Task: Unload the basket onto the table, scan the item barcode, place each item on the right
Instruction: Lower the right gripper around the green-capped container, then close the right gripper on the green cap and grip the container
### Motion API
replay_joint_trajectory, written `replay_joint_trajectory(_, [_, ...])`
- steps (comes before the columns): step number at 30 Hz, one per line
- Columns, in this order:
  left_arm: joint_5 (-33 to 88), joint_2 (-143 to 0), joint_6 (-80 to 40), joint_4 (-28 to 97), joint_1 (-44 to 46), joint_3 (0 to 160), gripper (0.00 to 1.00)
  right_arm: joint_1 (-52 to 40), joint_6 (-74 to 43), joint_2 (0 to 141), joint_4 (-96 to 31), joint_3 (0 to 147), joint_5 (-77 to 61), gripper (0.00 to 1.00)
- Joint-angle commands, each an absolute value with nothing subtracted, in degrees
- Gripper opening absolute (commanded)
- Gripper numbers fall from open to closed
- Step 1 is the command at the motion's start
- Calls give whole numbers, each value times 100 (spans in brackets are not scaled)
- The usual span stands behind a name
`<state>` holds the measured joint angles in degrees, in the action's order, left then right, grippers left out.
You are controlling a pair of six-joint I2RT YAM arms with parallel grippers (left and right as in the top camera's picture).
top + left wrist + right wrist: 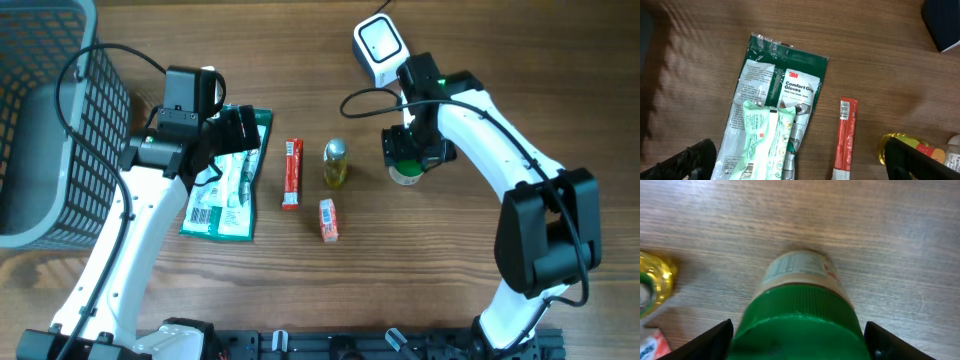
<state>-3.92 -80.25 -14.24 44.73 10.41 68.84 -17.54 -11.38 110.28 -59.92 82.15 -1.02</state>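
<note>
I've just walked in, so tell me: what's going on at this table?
Two robot arms are set up to scan item barcodes. The right gripper is open around a green-lidded jar standing on the table, with a finger on either side of its lid. The left gripper hangs open above a gloves pack. A red stick, a yellow bottle and a small orange packet sit between the arms. The white scanner is beyond the jar.

Left arm stretched out from the near edge, left gripper (238, 130) angled down, jaws spread wide, right arm folded inward at the elbow, right gripper (405, 158) pointing straight down, jaws parted
</note>
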Motion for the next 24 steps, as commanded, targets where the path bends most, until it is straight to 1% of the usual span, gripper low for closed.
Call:
replay_joint_trajectory(1, [-346, -8036, -1415, 4460, 1000, 6901, 100, -1813, -1474, 11115, -5905, 8106, -3, 84])
replay_joint_trajectory(2, [-346, -8036, -1415, 4460, 1000, 6901, 100, -1835, -1516, 11098, -5859, 8110, -3, 84])
replay_joint_trajectory(4, [-346, -8036, -1415, 4462, 1000, 6901, 100, -1881, -1516, 11041, -5804, 8110, 19, 94])
replay_joint_trajectory(5, [-346, -8036, -1415, 4462, 1000, 6901, 100, -1914, -1522, 11004, -5804, 8110, 47, 97])
replay_joint_trajectory(8, [-346, -8036, -1415, 4462, 1000, 6901, 100, -2032, -1516, 10949, -5789, 8108, 167, 100])
replay_joint_trajectory(13, [-346, -8036, -1415, 4462, 1000, 6901, 100, -2056, -1542, 10951, -5649, 8108, -25, 100])
replay_joint_trajectory(17, [-346, -8036, -1415, 4462, 1000, 6901, 100, -2056, -1168, 10951, -5605, 8108, 38, 100])
replay_joint_trajectory(22, [-346, -8036, -1415, 4462, 1000, 6901, 100, -2056, -1330, 10951, -5723, 8095, 45, 99])
replay_joint_trajectory(23, [-346, -8036, -1415, 4462, 1000, 6901, 100, -2056, -1459, 10951, -5741, 8086, 78, 95])
replay_joint_trajectory(24, [-346, -8036, -1415, 4462, 1000, 6901, 100, -2056, -1651, 10951, -5756, 8073, 200, 88])
